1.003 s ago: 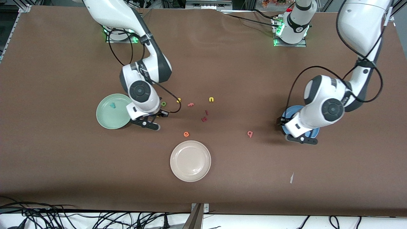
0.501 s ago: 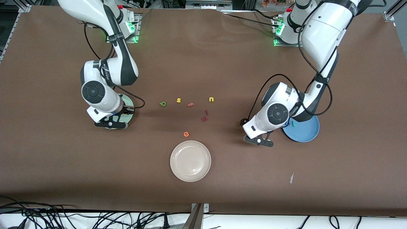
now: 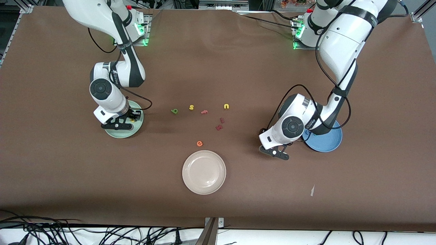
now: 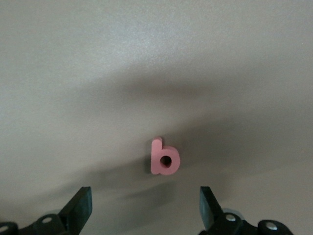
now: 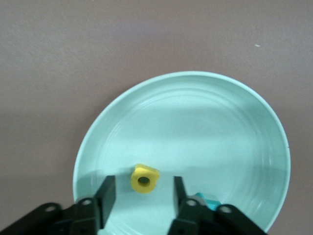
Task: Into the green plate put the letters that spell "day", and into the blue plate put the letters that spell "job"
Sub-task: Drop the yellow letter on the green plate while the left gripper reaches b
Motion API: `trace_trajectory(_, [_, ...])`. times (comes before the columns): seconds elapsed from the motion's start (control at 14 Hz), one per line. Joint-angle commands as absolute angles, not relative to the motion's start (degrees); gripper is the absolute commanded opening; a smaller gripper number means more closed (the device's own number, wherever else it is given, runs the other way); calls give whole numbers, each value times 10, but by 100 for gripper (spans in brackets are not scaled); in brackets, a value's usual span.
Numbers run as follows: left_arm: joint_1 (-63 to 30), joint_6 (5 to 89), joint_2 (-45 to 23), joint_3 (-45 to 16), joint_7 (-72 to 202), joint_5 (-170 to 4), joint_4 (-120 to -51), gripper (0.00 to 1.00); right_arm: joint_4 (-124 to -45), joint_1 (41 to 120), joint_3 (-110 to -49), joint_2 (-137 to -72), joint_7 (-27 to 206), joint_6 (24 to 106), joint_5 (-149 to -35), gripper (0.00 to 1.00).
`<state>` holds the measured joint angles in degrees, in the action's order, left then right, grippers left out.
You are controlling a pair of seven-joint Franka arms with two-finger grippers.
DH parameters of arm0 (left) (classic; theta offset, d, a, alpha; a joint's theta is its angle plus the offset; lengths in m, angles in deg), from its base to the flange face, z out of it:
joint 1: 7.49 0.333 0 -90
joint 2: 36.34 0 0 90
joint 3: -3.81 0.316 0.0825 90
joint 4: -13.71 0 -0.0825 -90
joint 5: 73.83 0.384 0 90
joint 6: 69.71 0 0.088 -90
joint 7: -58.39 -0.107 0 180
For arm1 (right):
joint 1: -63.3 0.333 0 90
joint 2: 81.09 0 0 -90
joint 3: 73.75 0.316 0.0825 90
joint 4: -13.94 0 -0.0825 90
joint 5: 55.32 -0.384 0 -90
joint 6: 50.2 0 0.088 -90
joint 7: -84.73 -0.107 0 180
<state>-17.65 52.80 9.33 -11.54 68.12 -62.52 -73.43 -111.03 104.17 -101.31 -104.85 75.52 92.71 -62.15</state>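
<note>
Right wrist view: open right gripper (image 5: 142, 196) straddles yellow "d" (image 5: 145, 178) on green plate (image 5: 234, 127).

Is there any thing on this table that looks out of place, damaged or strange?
Nothing looks damaged or spilled. One small oddity: a white scrap lies on the brown table, nearer the front camera than the blue plate; it belongs to no letter or plate.

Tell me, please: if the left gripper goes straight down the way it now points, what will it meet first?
Most likely the pink "b". The left gripper hangs with open fingers over bare table, and the letter lies there, slightly ahead of the gap between them. Nothing else shows in that line.
</note>
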Motion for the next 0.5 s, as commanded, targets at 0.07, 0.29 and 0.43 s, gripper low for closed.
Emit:
trace_trajectory(0.07, [-184,518,120,-117,673,-621,-696,88,-1072,1050,-1005,-1008,741,828,-627,100])
trace_trajectory(0.29, [-186,518,129,-117,683,-621,-688,81,-1006,1053,-947,-1015,575,757,-638,100])
trace_trajectory(0.43, [-194,518,140,-117,699,-621,-676,75,-1008,1061,-924,-1023,488,764,-638,100])
